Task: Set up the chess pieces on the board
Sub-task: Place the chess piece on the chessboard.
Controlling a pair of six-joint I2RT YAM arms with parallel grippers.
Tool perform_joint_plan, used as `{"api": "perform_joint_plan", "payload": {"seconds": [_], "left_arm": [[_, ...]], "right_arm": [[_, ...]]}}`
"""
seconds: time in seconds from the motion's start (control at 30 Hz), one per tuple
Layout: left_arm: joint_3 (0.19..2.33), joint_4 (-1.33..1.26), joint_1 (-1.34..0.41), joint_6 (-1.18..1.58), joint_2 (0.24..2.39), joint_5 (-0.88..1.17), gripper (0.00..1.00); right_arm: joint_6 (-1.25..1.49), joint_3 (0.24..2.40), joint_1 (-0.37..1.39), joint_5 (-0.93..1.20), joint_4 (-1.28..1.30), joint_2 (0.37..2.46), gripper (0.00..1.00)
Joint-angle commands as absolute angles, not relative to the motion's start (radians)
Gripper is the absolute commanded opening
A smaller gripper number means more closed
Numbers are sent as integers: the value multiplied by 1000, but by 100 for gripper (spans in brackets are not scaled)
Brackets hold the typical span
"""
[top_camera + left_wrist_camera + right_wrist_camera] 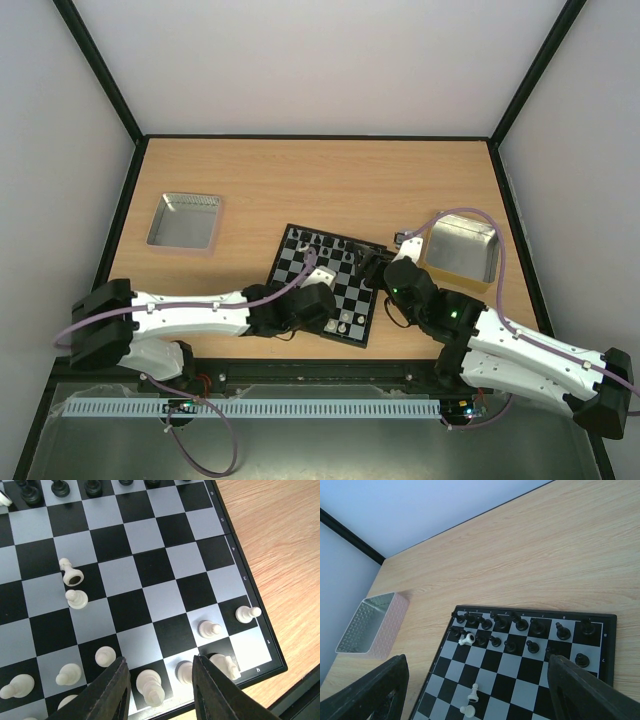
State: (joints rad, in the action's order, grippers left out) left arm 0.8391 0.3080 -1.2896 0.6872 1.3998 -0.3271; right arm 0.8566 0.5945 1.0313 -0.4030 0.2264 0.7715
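Hovering over the board's [165, 565] near edge with left fingers [110, 690] partly apart and empty, an upright piece [150, 685] between them, most white pieces [68, 674] ranked alongside. Just beyond those fingers, a tipped piece [71, 572] and a stray pawn [76, 599], likely left to place. Farther ahead, between wide, empty right fingers [370, 690], black pieces [520, 625] mostly ranked, one white straggler [467, 640] lying among them.

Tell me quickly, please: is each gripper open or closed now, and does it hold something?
Left gripper: open, holding nothing.
Right gripper: wide open, holding nothing.
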Motion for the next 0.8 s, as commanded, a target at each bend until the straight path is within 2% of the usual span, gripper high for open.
{"api": "perform_joint_plan", "payload": {"seconds": [0.0, 0.4, 0.77], "left_arm": [[839, 311, -1260, 668, 1396, -205, 37], [799, 284, -1224, 669, 1447, -160, 31], [797, 284, -1221, 659, 1472, -138, 18]], "right_arm": [[862, 596, 1025, -418, 207, 769, 75], [865, 590, 1025, -418, 209, 770, 75], [874, 575, 1023, -411, 207, 769, 75]]}}
